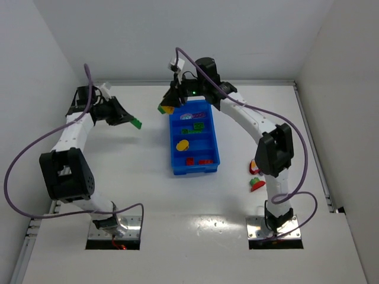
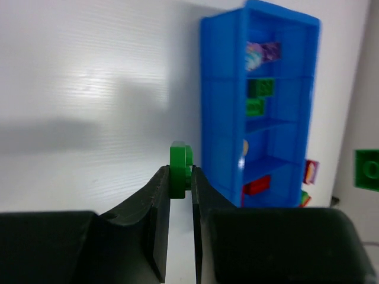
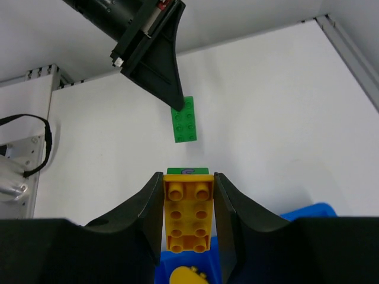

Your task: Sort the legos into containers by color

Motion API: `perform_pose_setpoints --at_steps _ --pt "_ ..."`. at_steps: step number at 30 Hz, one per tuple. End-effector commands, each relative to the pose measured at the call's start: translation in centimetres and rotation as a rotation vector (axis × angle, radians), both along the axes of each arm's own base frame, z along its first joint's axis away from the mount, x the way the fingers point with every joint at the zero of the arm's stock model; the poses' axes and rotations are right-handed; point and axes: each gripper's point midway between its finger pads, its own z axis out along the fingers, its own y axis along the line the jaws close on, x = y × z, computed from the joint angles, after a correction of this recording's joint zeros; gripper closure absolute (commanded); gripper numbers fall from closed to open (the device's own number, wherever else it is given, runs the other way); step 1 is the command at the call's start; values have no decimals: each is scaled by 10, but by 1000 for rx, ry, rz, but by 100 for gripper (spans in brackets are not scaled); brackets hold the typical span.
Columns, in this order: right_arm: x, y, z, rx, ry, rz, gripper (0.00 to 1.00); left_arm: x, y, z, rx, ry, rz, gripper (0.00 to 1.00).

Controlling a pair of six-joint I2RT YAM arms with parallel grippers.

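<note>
Left jaws clamped on green lego (image 2: 177, 170). Right jaws grip yellow lego (image 3: 188, 216) above far end of blue tray (image 1: 172, 145).

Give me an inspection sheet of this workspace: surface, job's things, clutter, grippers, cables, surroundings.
Surface: white table.
Job's things: blue tray holds sorted pieces, one colour per compartment; loose pieces lie beside the right arm.
Clutter: nothing seen.
Grippers: left gripper shut on a green brick; right gripper shut on a yellow brick with a green piece at its far end.
Cables: purple cables loop off both arms.
Surroundings: white walls on three sides.
</note>
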Motion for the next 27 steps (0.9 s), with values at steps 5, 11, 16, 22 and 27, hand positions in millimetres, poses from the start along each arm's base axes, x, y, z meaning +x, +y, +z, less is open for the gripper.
perform_pose_setpoints --at_steps 5,11,16,22,27 --pt "-18 -46 49 14 -60 -41 97 28 -115 43 -189 -153 -293 100" --pt "-29 -84 51 -25 -59 -124 98 55 -179 27 -167 -169 -383 100" --pt "-28 -101 50 -39 -53 -174 98 67 -207 2 -141 -139 -408 100" --pt "-22 -111 54 -38 -62 -205 98 71 -223 -26 -83 -112 -417 100" --pt "-16 -119 52 -46 -62 -223 98 74 -231 -40 -35 -104 -406 100"
